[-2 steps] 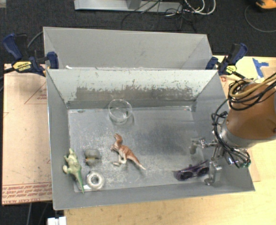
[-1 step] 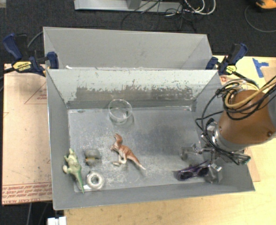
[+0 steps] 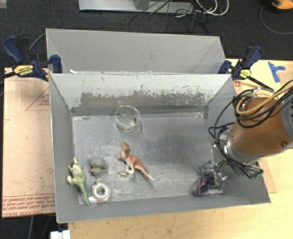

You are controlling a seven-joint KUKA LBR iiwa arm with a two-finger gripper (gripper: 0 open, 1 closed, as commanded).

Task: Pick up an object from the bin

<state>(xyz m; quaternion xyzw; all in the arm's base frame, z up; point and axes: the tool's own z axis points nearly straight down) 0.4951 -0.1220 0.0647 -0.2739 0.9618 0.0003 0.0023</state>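
My gripper (image 3: 214, 176) is low in the bin's front right corner, right over a small dark purple toy figure (image 3: 203, 187) lying on the floor there. Its fingertips touch or straddle that figure; I cannot make out how far apart they stand. An orange-brown toy dinosaur (image 3: 131, 162) lies near the middle of the floor, well to the left of the gripper.
At the front left lie a green toy dinosaur (image 3: 78, 178), a small grey stone-like lump (image 3: 97, 165) and a white ring (image 3: 100, 191). A clear glass cup (image 3: 127, 118) stands near the back wall. The arm's orange cover and cables hang over the right rim.
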